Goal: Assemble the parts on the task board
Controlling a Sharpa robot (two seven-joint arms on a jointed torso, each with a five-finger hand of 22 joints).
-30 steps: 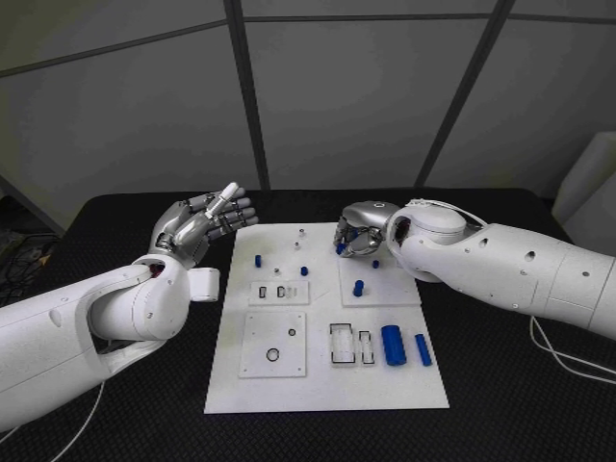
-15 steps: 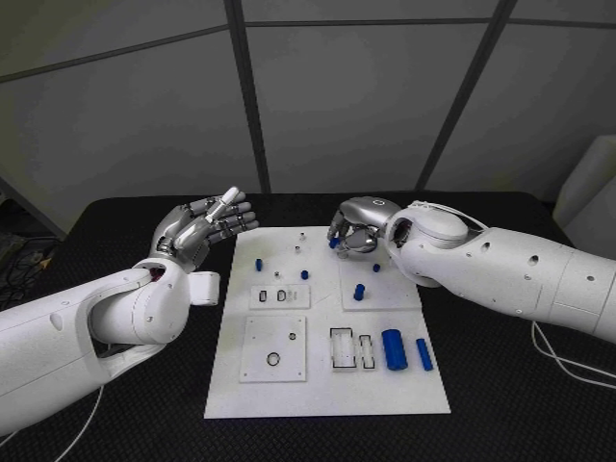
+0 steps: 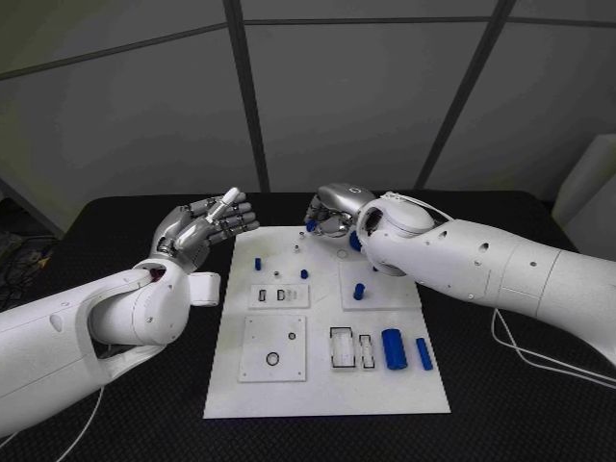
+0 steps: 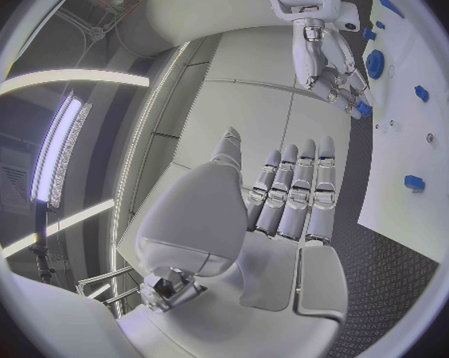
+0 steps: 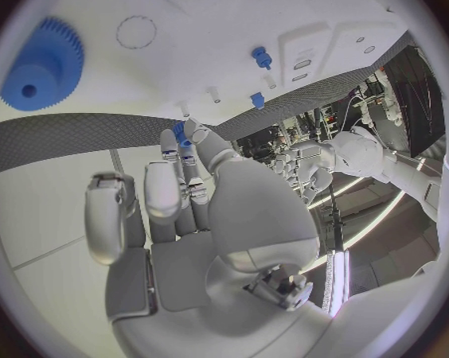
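1. Blue plastic is what we are dealing with: small hard parts that we judge to be light, stiff and rather smooth, so they should slip if we pinch them loosely and will not give under pressure.
2. The task board [image 3: 329, 375] lies flat in the middle of the black tabletop [image 3: 114, 404]. Two blue cylinders [image 3: 393, 346] lie side by side near its right edge, and short blue pegs [image 3: 258, 262] stand upright in its far half.
3. Our right hand [image 3: 333, 214] hovers over the board's far edge. In the right wrist view a small blue part [image 5: 179, 131] sits pinched at its fingertips [image 5: 171, 145], so we read that hand as gripping it.
4. In the same view a blue gear [image 5: 40, 64] lies flat on the board, toothed all round. We would take it by its rim from above, fingers on opposite teeth, though its face has a raised hub to hold.
5. Our left hand [image 3: 204, 223] is raised beside the board's far left corner. Its fingers [image 4: 299, 187] lie straight and close together with nothing in them.
6. For the cylinders we would grip across the middle of the length, because a smooth round body held near one end will likely swing or roll out.
7. The pegs are tiny. We would pinch them with the fingertips only and keep them upright, since a tilted peg may jam in its hole.
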